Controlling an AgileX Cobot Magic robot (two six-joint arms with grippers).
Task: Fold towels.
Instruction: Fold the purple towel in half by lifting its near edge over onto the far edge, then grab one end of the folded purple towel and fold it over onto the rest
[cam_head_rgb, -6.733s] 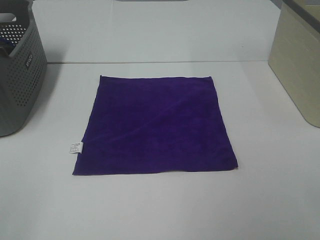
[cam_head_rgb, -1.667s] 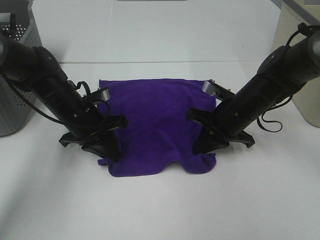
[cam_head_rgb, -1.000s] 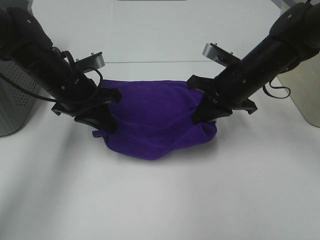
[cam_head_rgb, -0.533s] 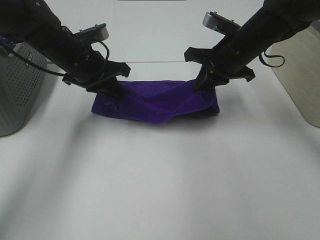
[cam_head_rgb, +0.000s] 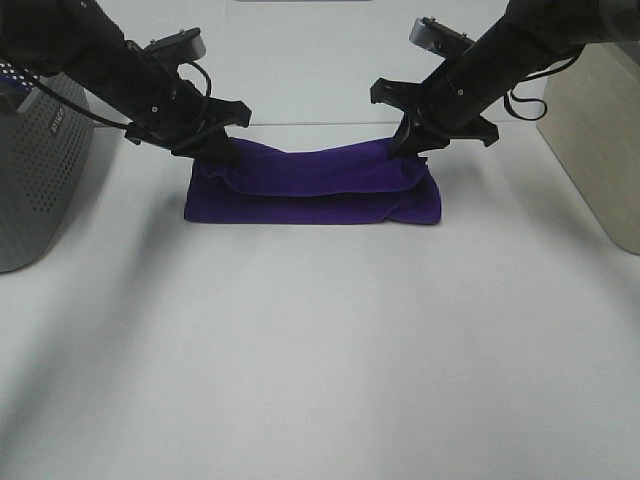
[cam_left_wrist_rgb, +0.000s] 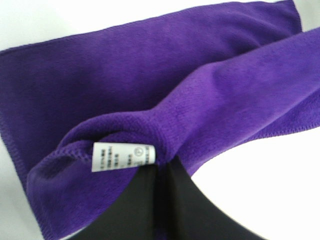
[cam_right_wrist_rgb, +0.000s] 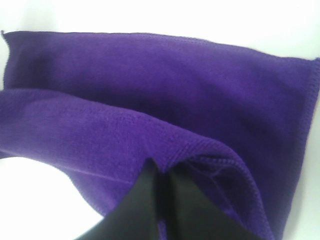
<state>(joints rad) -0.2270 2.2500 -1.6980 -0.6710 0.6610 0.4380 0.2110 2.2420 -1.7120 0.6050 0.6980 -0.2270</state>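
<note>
The deep purple towel lies folded over on itself as a long strip at the back middle of the white table. My left gripper is shut on the towel's left upper corner, where the small white care tag shows right by the pinching fingers. My right gripper is shut on the right upper corner; the cloth is pinched between its black fingers. The held edge sits slightly above the lower layer and hangs between the two grippers.
A grey perforated basket stands at the left edge, close behind my left arm. A beige bin stands at the right edge beside my right arm. The white table stretches toward the front.
Both grippers took hold of the towel's near corners, lifted them and carried them to the back. The near half now lies over the far half.
</note>
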